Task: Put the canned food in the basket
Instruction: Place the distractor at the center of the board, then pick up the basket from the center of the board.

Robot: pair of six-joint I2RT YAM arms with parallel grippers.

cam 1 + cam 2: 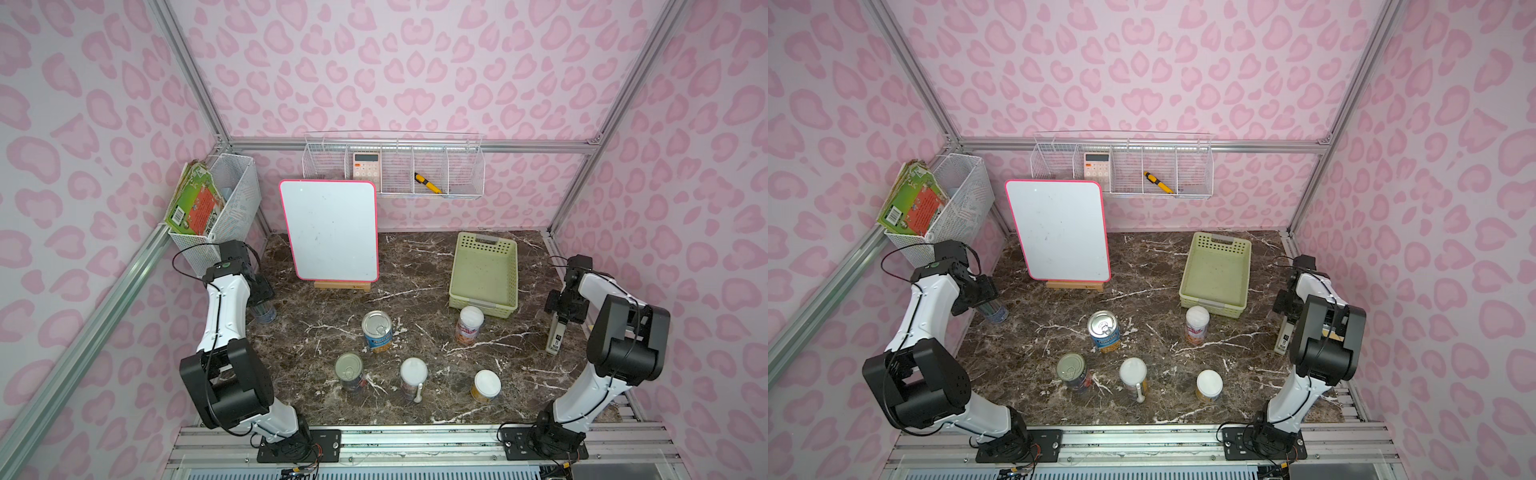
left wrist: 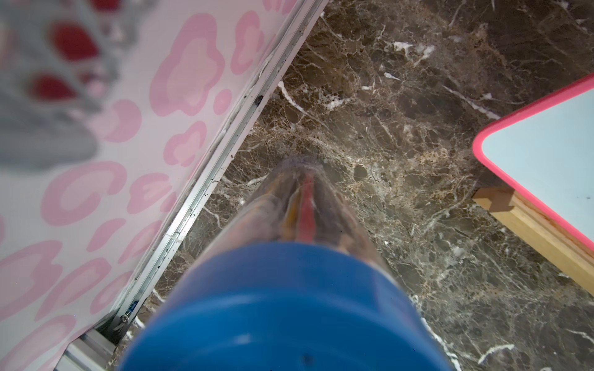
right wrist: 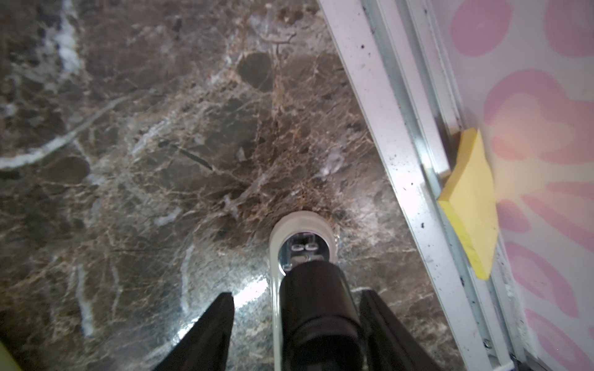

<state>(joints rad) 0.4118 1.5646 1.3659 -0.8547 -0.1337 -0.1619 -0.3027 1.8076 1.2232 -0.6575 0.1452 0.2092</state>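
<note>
Far left: noted a mesh bin (image 1: pixel 237 195) of books (image 1: pixel 195 203) hung on the wall. Below it, found the left gripper (image 1: pixel 261 293) directly over a clear tube (image 1: pixel 264 312) with a blue lid (image 2: pixel 283 308), upright on the table (image 1: pixel 415 266) near the left wall. Cannot tell the jaw width: fingers outside the left wrist view, lid filling much of it. Next right, logged a whiteboard (image 1: pixel 330 230) propped on a wooden stand (image 1: pixel 341 286).

Counted five cans, all upright on the table, all outside the basket (image 1: pixel 484 270). Left to right: dark can (image 1: pixel 349 371) at the front; blue-and-yellow can (image 1: pixel 377 330) behind it; first white-lidded can (image 1: pixel 413 376) at the front; second white-lidded can (image 1: pixel 469 324) just before the basket's near rim, contact unclear; third white-lidded can (image 1: pixel 486 384) at the front. Confirmed same layout in both top views.

Found the basket, pale green, right of centre toward the back.

Far right: found the right gripper (image 3: pixel 295 292) pointing down, a stapler (image 3: pixel 316 308) lying flat on the table between its fingers (image 3: pixel 209 334). Read the jaws as spread, with a gap visible on one side of the stapler; no clamp on it. Noted yellow sticky notes (image 3: pixel 471 205) by the right wall.
</note>
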